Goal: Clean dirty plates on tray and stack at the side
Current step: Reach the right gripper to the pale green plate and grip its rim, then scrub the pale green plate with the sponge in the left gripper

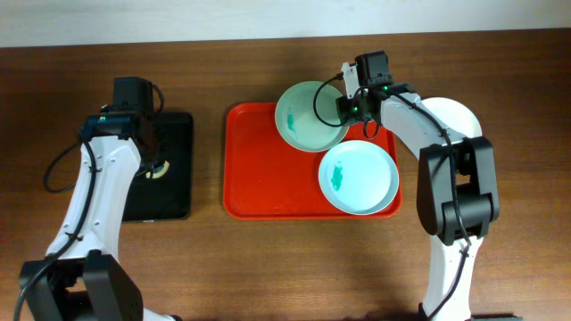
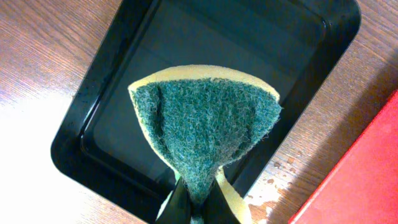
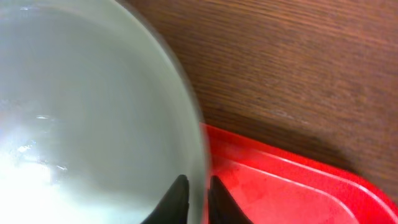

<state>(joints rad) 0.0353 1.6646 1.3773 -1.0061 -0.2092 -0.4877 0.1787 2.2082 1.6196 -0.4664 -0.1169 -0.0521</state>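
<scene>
On the tray (image 1: pixel 259 174), both plates look teal-smeared

- The tabletop (image 1: pixel 500 53): brown wood with a clear grain and a low sheen.
- The tray (image 1: pixel 259 178): red plastic, smooth and glossy.
- The back plate (image 1: pixel 299 120) and front plate (image 1: pixel 366 183): smooth, shiny, glaze-like.
- The black tray (image 2: pixel 298 37): glossy plastic that reflects the light.
- The sponge (image 2: pixel 205 130): rough green scouring fibre over soft yellow foam.

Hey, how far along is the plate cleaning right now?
One white plate already sits beside the red tray. In hand: the right gripper pinches the rim of the mint plate, the left gripper holds a sponge over the black tray. Left: the two teal-smeared plates.
</scene>
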